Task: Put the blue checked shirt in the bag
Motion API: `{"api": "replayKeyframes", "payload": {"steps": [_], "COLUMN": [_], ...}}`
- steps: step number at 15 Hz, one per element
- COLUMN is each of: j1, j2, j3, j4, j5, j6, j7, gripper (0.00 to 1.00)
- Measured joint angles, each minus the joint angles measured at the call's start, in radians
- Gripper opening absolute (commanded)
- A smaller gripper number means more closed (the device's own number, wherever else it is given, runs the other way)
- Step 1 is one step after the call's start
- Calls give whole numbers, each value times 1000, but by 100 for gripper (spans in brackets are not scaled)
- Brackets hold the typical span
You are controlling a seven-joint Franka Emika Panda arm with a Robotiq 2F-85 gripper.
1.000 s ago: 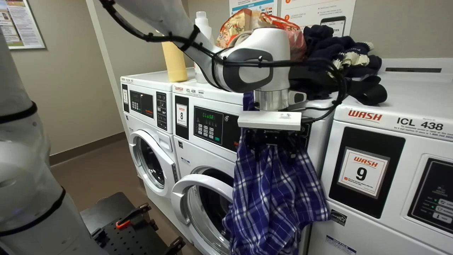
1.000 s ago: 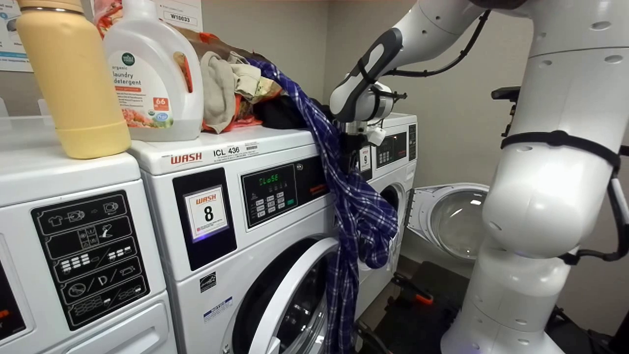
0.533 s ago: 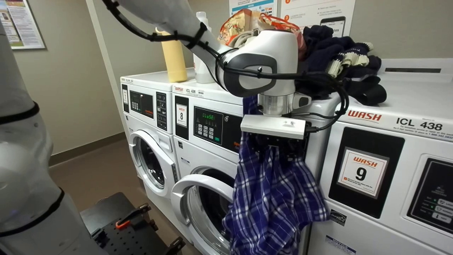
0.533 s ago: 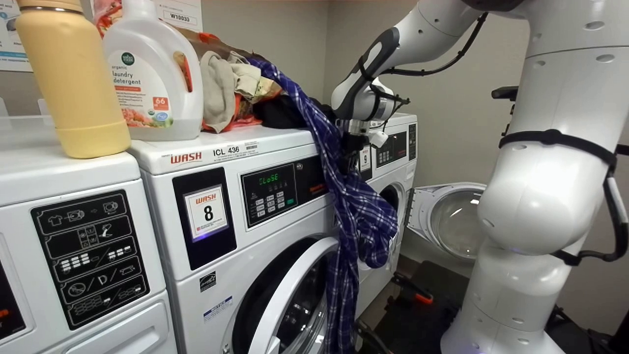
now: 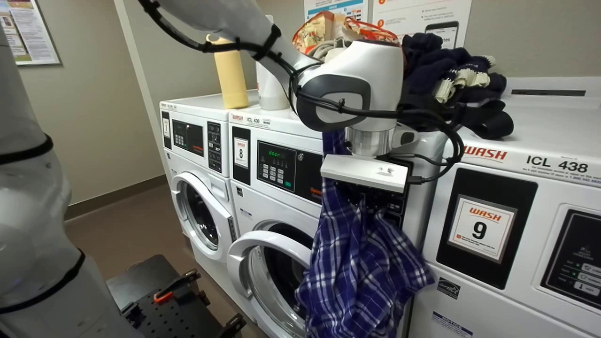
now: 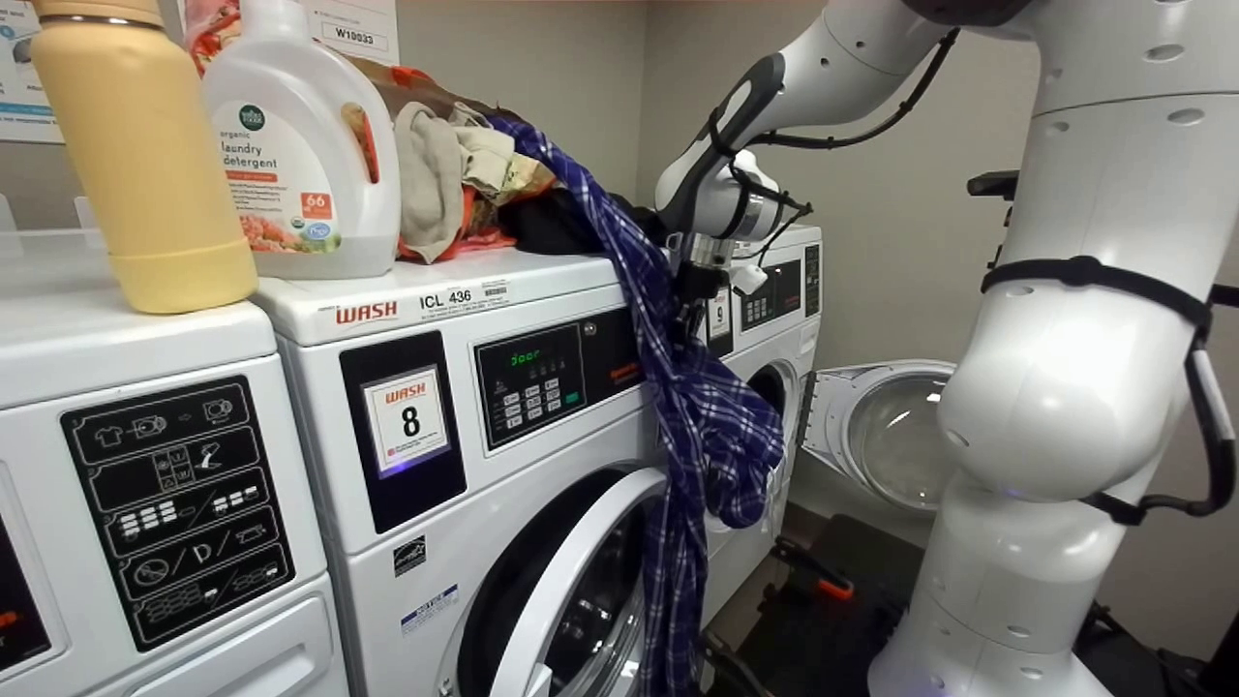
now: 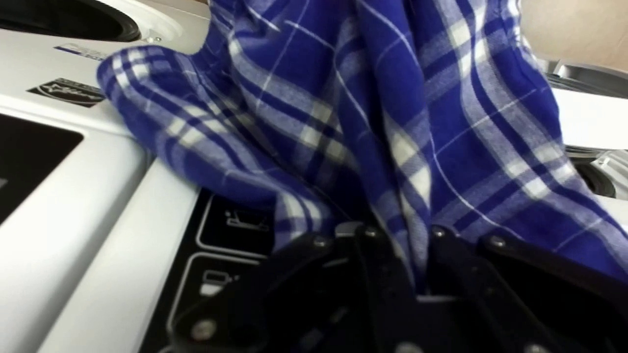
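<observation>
The limp blue-and-white plaid shirt (image 5: 361, 277) hangs, one fold pinched by my black jointed gripper (image 7: 405, 238), down the right of the boxy white washer (image 6: 542, 277) marked 8; its far end crosses the top beside crumpled black cloth (image 6: 552, 221).

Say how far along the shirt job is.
Done: the grasp, apparently; a fold of the blue checked shirt sits between the fingers. In hand: that fold, held in front of washer 8. Left: bagging; cloth lies over the washer's top and hangs down its front.
</observation>
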State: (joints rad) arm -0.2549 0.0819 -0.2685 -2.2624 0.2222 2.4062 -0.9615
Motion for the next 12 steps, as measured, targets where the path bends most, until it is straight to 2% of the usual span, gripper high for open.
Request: {"api": "replayKeyframes", "payload": {"steps": [3,6,12], "j1": [-6,-19,-32], "j2": [0,-5,-131], "j3": [0,-2,-18], "j4": [8,53,113], "j5": [1,-24,-227], "j6": [-26,-179,-440], "j7": [0,-9,-12], "gripper": [1,1,1]}}
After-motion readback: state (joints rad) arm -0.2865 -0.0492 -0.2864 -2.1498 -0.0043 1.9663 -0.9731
